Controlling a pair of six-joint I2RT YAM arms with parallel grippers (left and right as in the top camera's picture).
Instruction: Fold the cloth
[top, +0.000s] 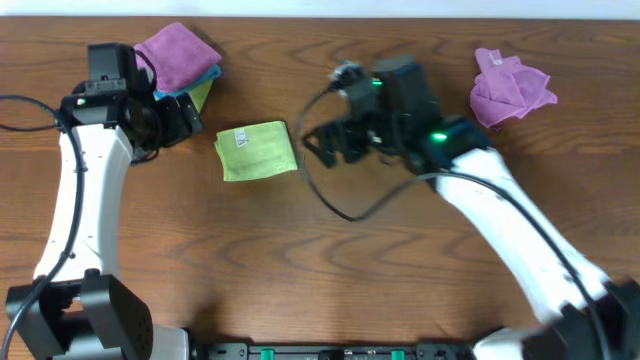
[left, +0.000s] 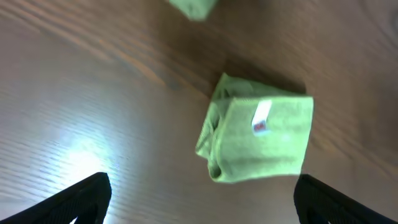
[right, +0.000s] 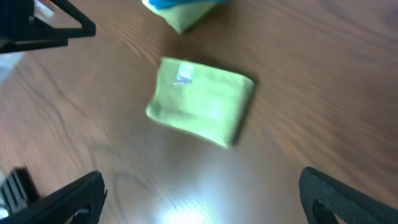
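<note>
The cloth (top: 258, 150) lies folded into a small lime-green square on the wooden table, its white-and-red tag facing up. My left gripper (top: 188, 118) hovers just left of it, open and empty. My right gripper (top: 322, 146) hovers just right of it, also open and empty. In the left wrist view the folded cloth (left: 258, 137) sits ahead of the left gripper (left: 202, 202), whose dark fingers (left: 87, 198) stand wide apart. The right wrist view shows the cloth (right: 202, 102) beyond the right gripper (right: 202, 200), fingers (right: 345, 199) spread, touching nothing.
A purple cloth (top: 178, 55) rests on a blue cloth (top: 207, 76) and another lime one at the back left, close behind the left arm. A crumpled purple cloth (top: 510, 85) lies at the back right. A black cable (top: 330, 200) loops over the right arm.
</note>
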